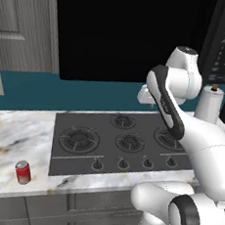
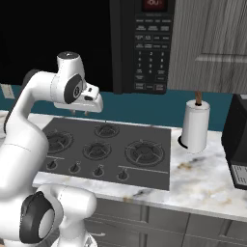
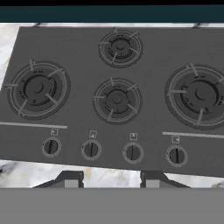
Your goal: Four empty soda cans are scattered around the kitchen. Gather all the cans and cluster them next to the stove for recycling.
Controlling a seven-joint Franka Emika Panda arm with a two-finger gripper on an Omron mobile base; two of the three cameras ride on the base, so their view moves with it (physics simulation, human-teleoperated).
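Observation:
One red soda can (image 1: 23, 172) stands upright on the marble counter, near its front edge and left of the stove (image 1: 112, 140). The stove (image 2: 109, 145) is a dark grey cooktop with round burners and a row of knobs (image 3: 91, 150) along its front. My gripper (image 2: 79, 112) hangs above the front middle of the stove, pointing down at it. In the hand view its two fingertips (image 3: 70, 179) stand apart over the counter strip in front of the knobs, with nothing between them, so the gripper (image 3: 111, 180) is open.
A tall white paper towel roll (image 2: 195, 126) stands on the counter right of the stove. A black microwave (image 2: 141, 44) hangs above it, and a black appliance (image 2: 237, 149) sits at the far right. Bare marble counter (image 1: 14, 133) lies left of the stove.

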